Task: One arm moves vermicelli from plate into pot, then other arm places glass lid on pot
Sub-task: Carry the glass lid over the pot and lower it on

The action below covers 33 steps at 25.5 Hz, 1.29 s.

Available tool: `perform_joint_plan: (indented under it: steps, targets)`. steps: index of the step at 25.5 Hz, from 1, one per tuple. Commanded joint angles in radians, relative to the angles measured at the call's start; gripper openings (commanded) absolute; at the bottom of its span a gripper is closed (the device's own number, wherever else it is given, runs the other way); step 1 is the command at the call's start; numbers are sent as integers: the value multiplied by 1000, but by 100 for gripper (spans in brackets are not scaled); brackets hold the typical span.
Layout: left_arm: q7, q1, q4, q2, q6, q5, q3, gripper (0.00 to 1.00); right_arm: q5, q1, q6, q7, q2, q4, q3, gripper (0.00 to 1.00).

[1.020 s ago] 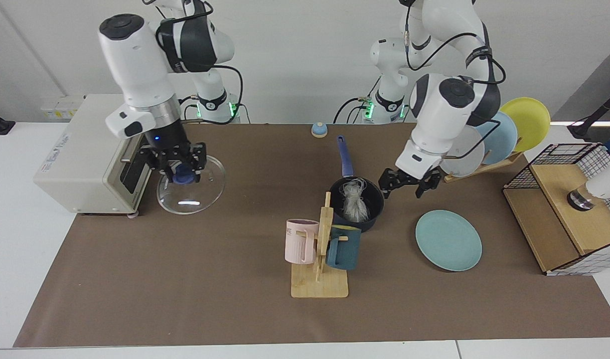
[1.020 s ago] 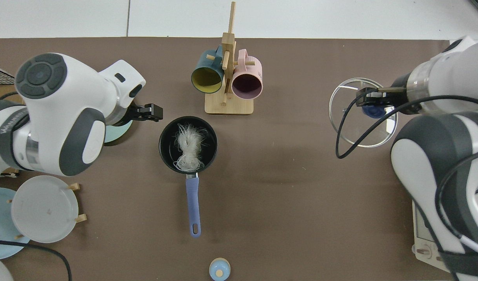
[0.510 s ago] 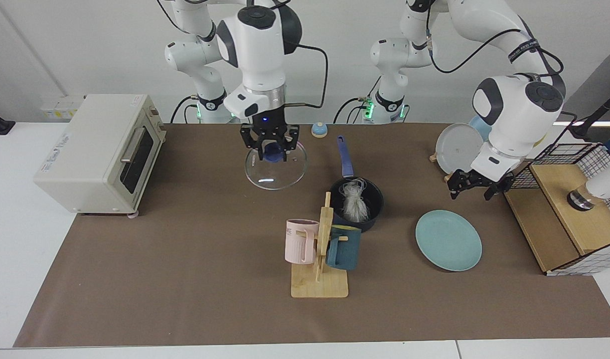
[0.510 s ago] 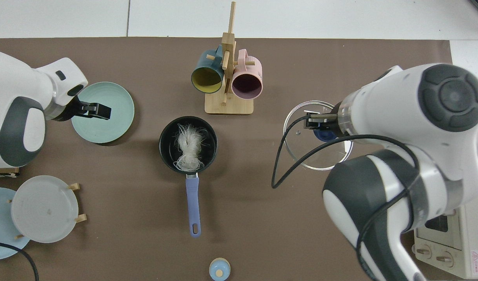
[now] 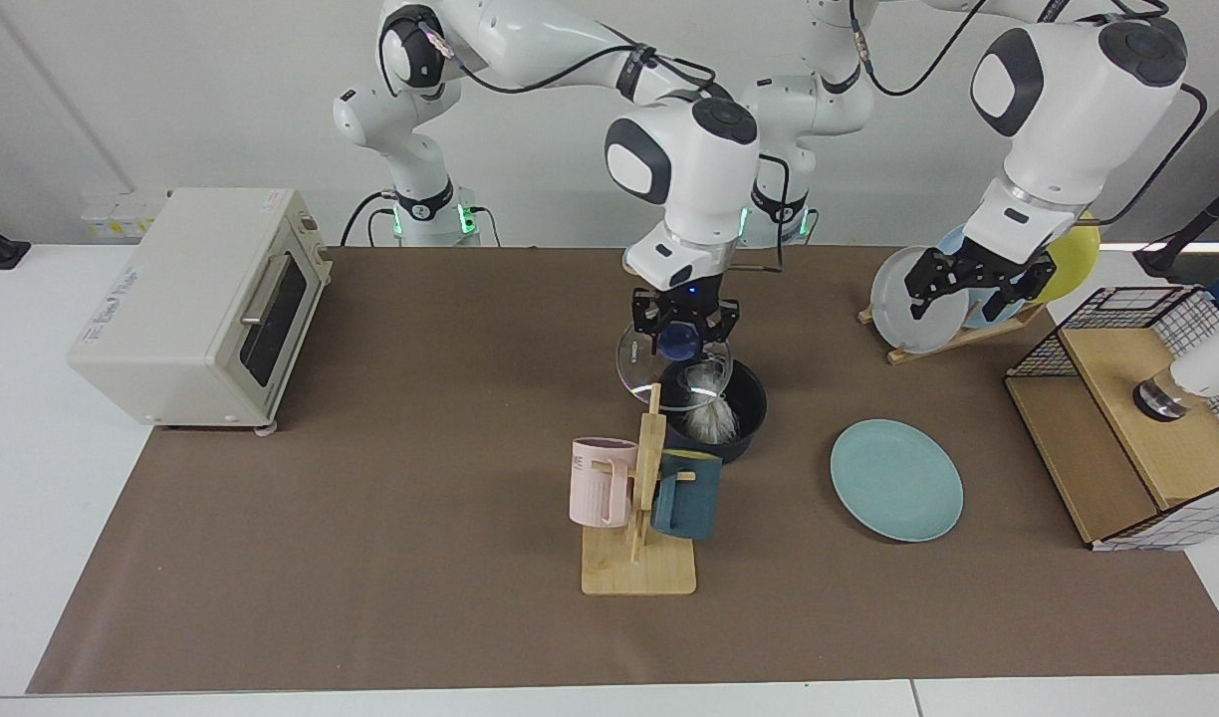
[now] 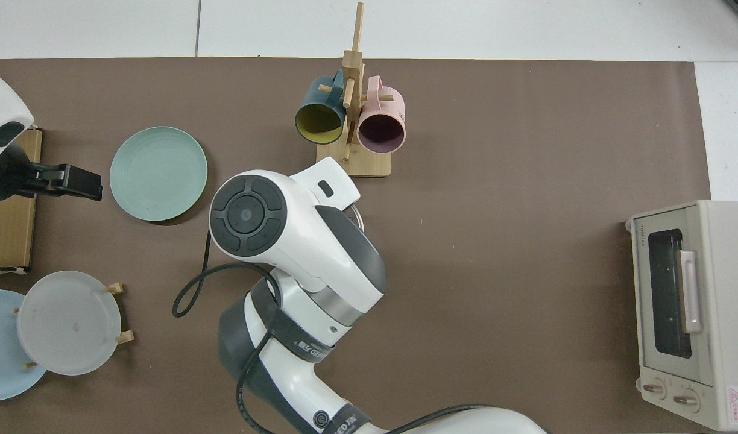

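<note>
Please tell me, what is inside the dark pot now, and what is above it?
Inside the pot lies the vermicelli. Above it the right gripper holds the glass lid by its blue knob, not yet seated. In the top view the arm covers the pot completely.

- Both views are evenly bright, lit from above.
- Shadows are soft and short: a faint one hugs the plate (image 6: 158, 173) in the top view, another lies under the toaster oven (image 5: 196, 304) in the facing view.
- The glass lid (image 5: 641, 370) shows a pale sheen.
- Green lights glow at the arm bases.
- Objects look crisp, with no visible motion blur.
</note>
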Motion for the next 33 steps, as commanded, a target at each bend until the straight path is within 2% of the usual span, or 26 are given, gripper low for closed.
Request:
perform_joint_plan:
  steps: [1,9,15,33]
  targets:
    - [-27,-15,-26,-10,-14,-6,1,100,-22,17,46,15,67,79,-13,0]
    - [-27,-25,-20,-8,-15,-6,-18,100,-55,37,141,2,125,85,-11,0]
    - [-29,-12,-20,-8,-14,-4,-19,100,-88,61,168,-13,153,85,-14,0]
    - [-29,-12,-18,-10,-14,0,-11,100,-99,61,165,-85,151,82,-20,0]
